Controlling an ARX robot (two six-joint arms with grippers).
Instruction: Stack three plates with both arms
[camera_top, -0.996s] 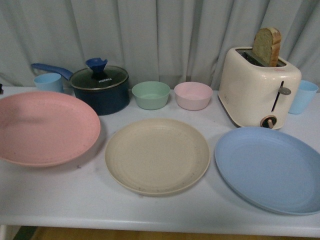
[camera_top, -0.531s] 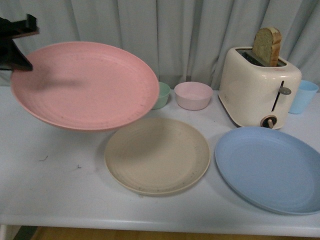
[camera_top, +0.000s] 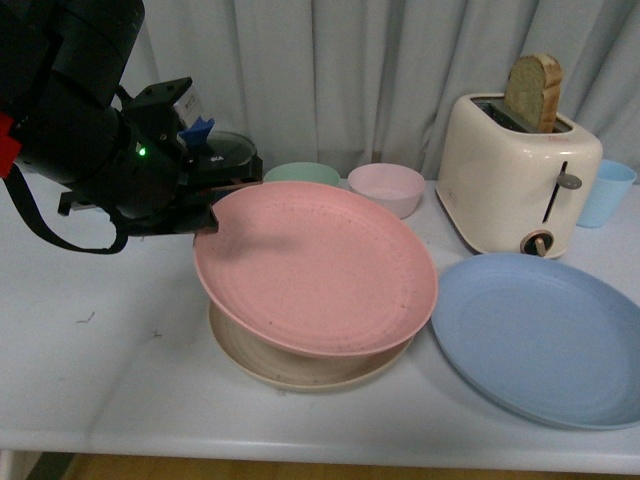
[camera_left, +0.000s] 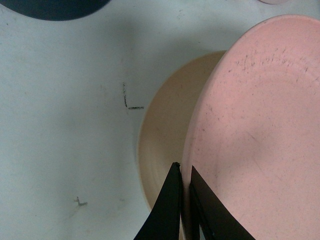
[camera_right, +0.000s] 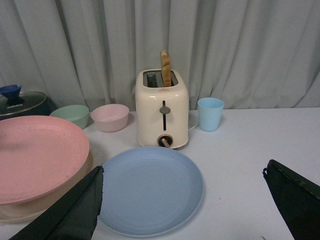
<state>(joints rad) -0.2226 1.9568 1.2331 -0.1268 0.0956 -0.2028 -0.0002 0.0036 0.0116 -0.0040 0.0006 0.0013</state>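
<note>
**While Holding Pink Plate Over Cream Plate: Alignment and Grip Check**

While carrying out this step, locate pink plate (camera_top: 315, 270) directly above cream plate (camera_top: 300, 374) at centre of table (camera_top: 90, 390). Treat as the first stacking step, close to placement. Observe cream rim exposed on the near side and on the robot's left, and so read pink plate as offset slightly right and rearward. Observe pink plate raised on its left, gripped side and sloping down to the right. Cannot confirm contact between the two plates on the right side.

Check left gripper (camera_top: 207, 214): fingers (camera_left: 172, 200) clamped on the left rim of pink plate, one on each face of the edge, with almost no gap in left wrist view. Nothing else held.

Before release, judge a small shift leftward and toward the robot necessary, then a level descent. Expect sliding or rim-on-rim rocking if released tilted.

Check right gripper (camera_right: 183, 171): spread wide, empty, touching nothing. Locate blue plate (camera_right: 150, 190) flat on table, just ahead of and between its fingers, to the right of the pair. Assign blue plate to right arm as the nearer one. Keep clear of toaster (camera_top: 515, 175) just behind blue plate.
</note>
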